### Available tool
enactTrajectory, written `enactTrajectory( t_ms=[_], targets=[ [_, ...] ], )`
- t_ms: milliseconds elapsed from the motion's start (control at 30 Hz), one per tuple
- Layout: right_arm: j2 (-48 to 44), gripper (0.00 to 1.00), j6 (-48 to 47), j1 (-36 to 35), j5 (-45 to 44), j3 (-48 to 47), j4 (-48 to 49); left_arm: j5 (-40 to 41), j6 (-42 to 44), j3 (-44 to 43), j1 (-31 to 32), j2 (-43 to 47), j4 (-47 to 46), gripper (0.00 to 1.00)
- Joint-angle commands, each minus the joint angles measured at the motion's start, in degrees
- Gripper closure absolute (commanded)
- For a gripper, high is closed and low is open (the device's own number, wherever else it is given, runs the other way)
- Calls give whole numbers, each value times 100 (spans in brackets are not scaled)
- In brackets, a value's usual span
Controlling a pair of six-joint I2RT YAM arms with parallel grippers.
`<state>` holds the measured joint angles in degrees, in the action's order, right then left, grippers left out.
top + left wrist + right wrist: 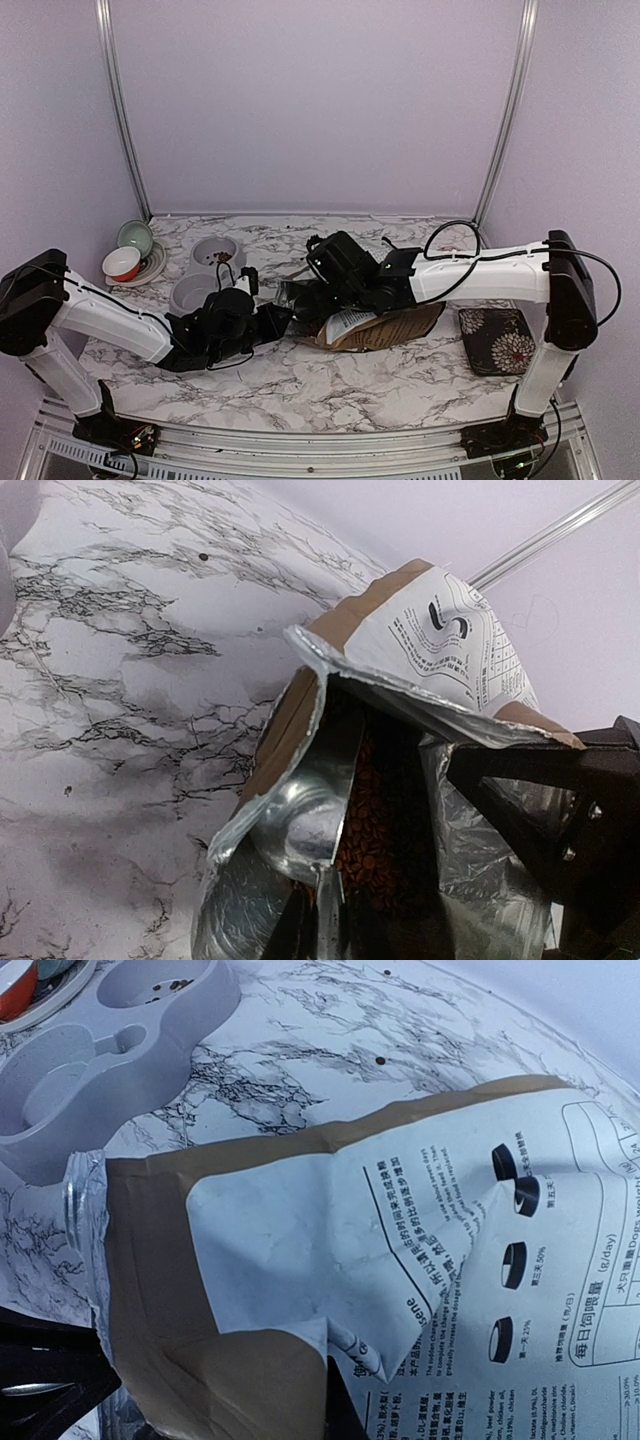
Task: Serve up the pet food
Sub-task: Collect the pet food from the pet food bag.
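Note:
The brown-and-white dog-food bag [385, 326] lies on its side on the marble table, its foil mouth facing left. My right gripper [345, 1418] is shut on the bag's upper wall, pinching a fold of printed paper and lifting the mouth open. Inside, the pet food [375, 830] shows as a heap of reddish-brown pellets. My left gripper [335, 932] is shut on the handle of a metal scoop [305, 810], whose bowl is inside the bag mouth against the pellets. In the top view the left gripper [283, 318] meets the bag mouth just below the right gripper [318, 300].
A grey double pet dish [205, 272] stands left of the bag, with a few pellets in its far well [170, 984]. Stacked small bowls on a plate [130, 255] sit at the far left. A dark floral pad [495, 338] lies at the right. Stray pellets [203, 556] dot the marble.

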<state>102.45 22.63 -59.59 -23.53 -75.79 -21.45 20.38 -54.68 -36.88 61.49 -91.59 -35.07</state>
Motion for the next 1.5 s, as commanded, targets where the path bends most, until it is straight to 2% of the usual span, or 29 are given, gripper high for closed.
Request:
enactTrajectory(
  t_ms=[0, 433, 767, 1167, 1467],
  targets=[
    [-247, 100, 83, 84, -200, 9, 1, -83, -296, 98, -36, -16, -186, 100],
    [-235, 100, 67, 62, -180, -53, -8, -843, -665, 148, -294, -572, -878, 100],
    [-196, 100, 42, 62, -194, -128, -52, -1076, -735, 233, -389, -639, -1185, 100],
    [-94, 100, 31, 42, -195, -275, -112, -1591, -1511, 337, -534, -777, -1793, 100],
    [-94, 100, 40, 34, -209, -281, -140, -1823, -2101, 581, -676, -955, -2579, 100]
  ],
)
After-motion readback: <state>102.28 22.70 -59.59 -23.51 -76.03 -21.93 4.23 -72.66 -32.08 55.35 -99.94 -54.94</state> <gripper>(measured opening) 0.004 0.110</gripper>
